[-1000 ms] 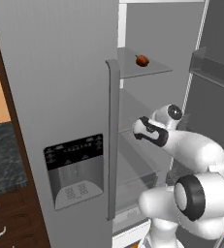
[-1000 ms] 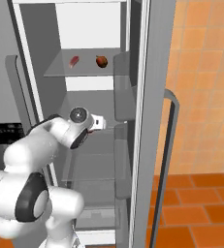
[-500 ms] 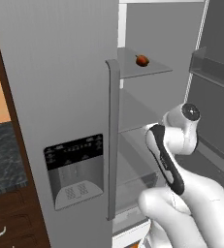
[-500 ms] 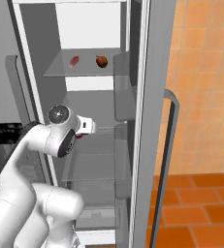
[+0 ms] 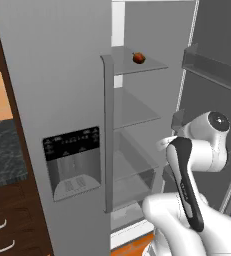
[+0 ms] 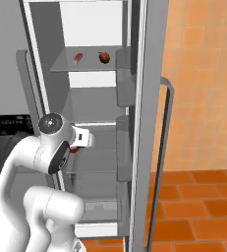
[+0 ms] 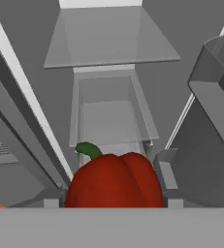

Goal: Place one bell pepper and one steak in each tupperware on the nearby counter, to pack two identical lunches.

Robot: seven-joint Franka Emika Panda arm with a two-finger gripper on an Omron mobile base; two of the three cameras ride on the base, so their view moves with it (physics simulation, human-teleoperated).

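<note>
Since 1 second ago the arm has swung: its wrist joint now sits about as high as then but further right in the left base view, with the forearm upright. Cameras moved slightly; fridge framing slightly changed.

Hand view: hand (image 7: 114,203) pinches a red bell pepper (image 7: 114,184) between its 2 fingers, green stem up-left, in front of a clear drawer (image 7: 111,114) and a glass shelf above it. Right base view shows a small red patch of that pepper just under the hand (image 6: 81,142); in the left base view the arm hides it.

Upper shelf (image 6: 85,64): the right base view shows a 2nd bell pepper (image 6: 104,57) and, left of it and apart, a steak (image 6: 77,58). The left base view shows that pepper (image 5: 139,58); the closed left door covers the steak.

Writing: dispenser panel (image 5: 72,145) carries small pale marks, too small to read. No brand legible.

Left base view also shows a strip of black worktop (image 5: 2,155) left of the fridge.
</note>
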